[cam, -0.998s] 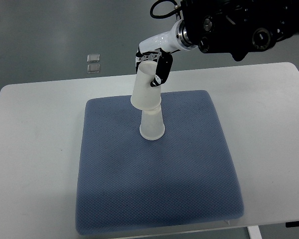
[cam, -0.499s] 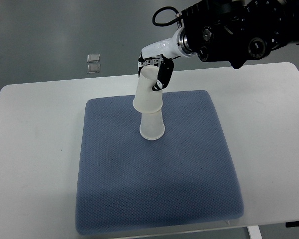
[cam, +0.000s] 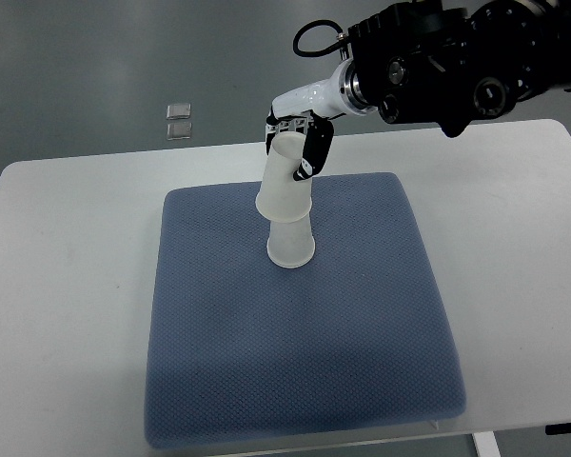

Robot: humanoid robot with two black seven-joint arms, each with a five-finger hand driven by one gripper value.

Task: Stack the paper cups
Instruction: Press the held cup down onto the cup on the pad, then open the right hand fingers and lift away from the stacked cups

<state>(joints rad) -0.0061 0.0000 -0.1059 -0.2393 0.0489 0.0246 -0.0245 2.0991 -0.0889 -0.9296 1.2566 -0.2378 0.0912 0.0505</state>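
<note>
Upper paper cup (cam: 285, 183) has shifted slightly right, more upright, over lower paper cup (cam: 291, 244) on blue mat (cam: 305, 362). Right hand (cam: 297, 141) grasps upper cup's top, fingers (cam: 314, 150) clamped.

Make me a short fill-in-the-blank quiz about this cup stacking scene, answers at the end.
1. The right hand grips the upper paper cup, whose arm enters from the picture's ____ edge.
2. The lower paper cup stands upside down on a ____ mat.
3. The mat lies on a ____ table.
4. The upper cup is ____, not upright.

Answers: right; blue; white; tilted
</note>
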